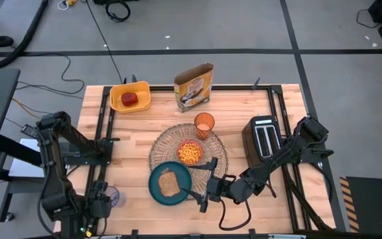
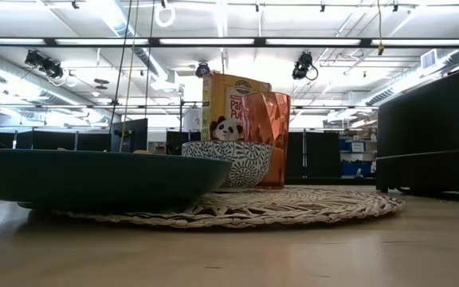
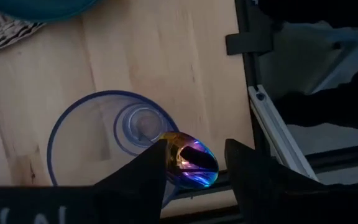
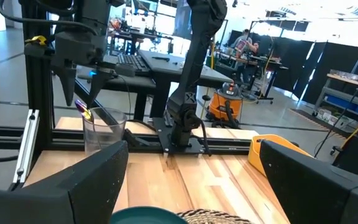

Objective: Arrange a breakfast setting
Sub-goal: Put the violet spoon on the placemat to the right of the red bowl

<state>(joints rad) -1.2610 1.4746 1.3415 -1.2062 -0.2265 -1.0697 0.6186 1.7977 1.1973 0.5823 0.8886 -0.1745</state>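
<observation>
The round straw placemat (image 1: 178, 149) carries the patterned bowl of orange cereal (image 1: 190, 153) and the orange cup (image 1: 204, 124). The teal plate with toast (image 1: 170, 183) lies on its near edge. The red apple (image 1: 130, 99) sits in a yellow bin (image 1: 119, 105) at the far left. At the near left corner my left gripper (image 3: 194, 171) points down over a clear cup (image 3: 107, 146), part open around the iridescent blue spoon (image 3: 191, 163). My right gripper (image 1: 205, 187) stands open and level beside the plate's right rim, with nothing between its fingers. My left gripper has the spoon's rounded upper end (image 3: 188, 160) between its two parted fingers, coming from above and pointing down. The spoon (image 4: 82, 111) slants down below the fingers into the clear cup (image 4: 104, 134); whether its lower end rests on the cup's bottom, I cannot tell.
A black toaster (image 1: 264, 136) stands at the right, and a cereal box (image 1: 193, 87) stands upright at the far edge. Black frame rails (image 3: 272, 124) run along the table's edges. Bare wood lies between the clear cup and the plate.
</observation>
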